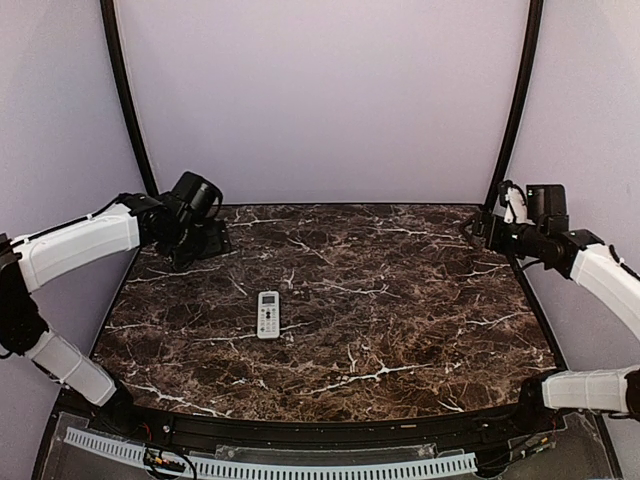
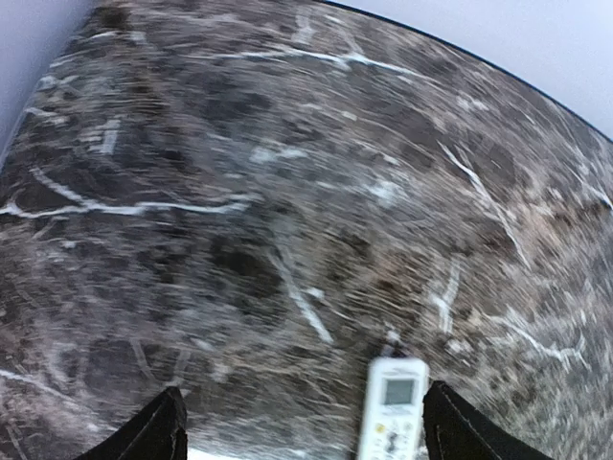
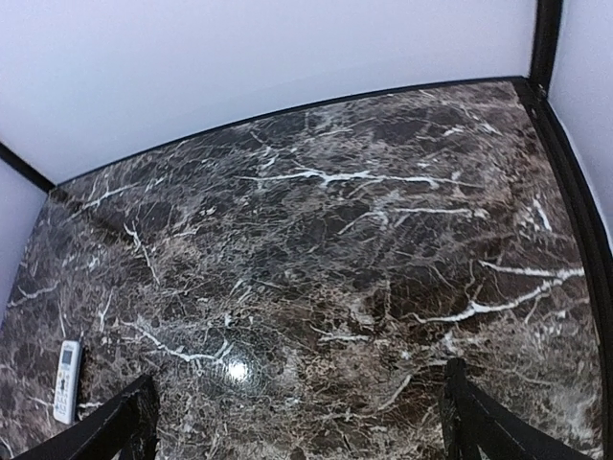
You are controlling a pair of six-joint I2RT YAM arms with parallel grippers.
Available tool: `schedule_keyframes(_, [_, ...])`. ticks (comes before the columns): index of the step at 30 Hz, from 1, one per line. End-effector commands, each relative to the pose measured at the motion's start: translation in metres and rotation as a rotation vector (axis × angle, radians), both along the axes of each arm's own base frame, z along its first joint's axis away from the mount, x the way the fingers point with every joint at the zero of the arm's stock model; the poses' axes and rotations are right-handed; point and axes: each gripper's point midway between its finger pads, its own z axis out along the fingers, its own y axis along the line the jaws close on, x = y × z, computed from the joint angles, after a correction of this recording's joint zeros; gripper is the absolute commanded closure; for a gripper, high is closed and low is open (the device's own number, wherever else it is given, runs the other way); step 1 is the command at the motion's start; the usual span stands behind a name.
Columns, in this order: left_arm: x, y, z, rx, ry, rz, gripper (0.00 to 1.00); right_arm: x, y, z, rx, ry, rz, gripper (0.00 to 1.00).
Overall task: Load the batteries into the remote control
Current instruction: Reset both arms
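I see the remote control (image 1: 268, 314) lying flat on the table (image 1: 420, 300), left of its middle and buttons up. Its long axis runs from my near edge toward the back, with the display at the far end. My left gripper (image 2: 302, 407) hangs over the far left corner, its fingers (image 2: 161, 426) wide apart with nothing between them. From its wrist camera the remote sits low and to the right, just inside the right finger. My right gripper (image 3: 297, 383) is at the far right edge, also spread and empty, and well apart from the remote, which shows only at the left margin of its view. So I judge the left arm to be the nearer one. I can't find the batteries in any view. The table is dark brown marble with white veins and a glossy glare spot, and plain pale walls (image 1: 320, 100) close it in, with black posts at the corners
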Motion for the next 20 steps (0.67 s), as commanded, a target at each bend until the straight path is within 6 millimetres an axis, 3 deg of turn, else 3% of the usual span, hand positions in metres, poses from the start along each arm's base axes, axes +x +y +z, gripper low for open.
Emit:
schedule_keyframes(1, [-0.009, 0.087, -0.002, 0.129, -0.086, 0.187, 0.16, -0.018, -0.012, -0.010, 0.166, -0.007, -0.031, 0.01])
schedule_keyframes(5, [-0.022, 0.133, -0.001, 0.181, -0.171, 0.302, 0.15, -0.041, -0.024, -0.024, 0.254, -0.050, -0.089, 0.01])
schedule_keyframes(8, [-0.033, 0.156, -0.016, 0.147, -0.174, 0.357, 0.16, -0.054, -0.027, -0.030, 0.289, -0.077, -0.120, 0.01])
schedule_keyframes(14, [-0.048, 0.174, -0.016, 0.167, -0.239, 0.380, 0.16, -0.070, -0.048, -0.044, 0.273, -0.046, -0.255, 0.01])
schedule_keyframes(20, [-0.052, 0.175, -0.025, 0.170, -0.231, 0.372, 0.16, -0.074, -0.047, -0.031, 0.300, -0.106, -0.243, 0.01])
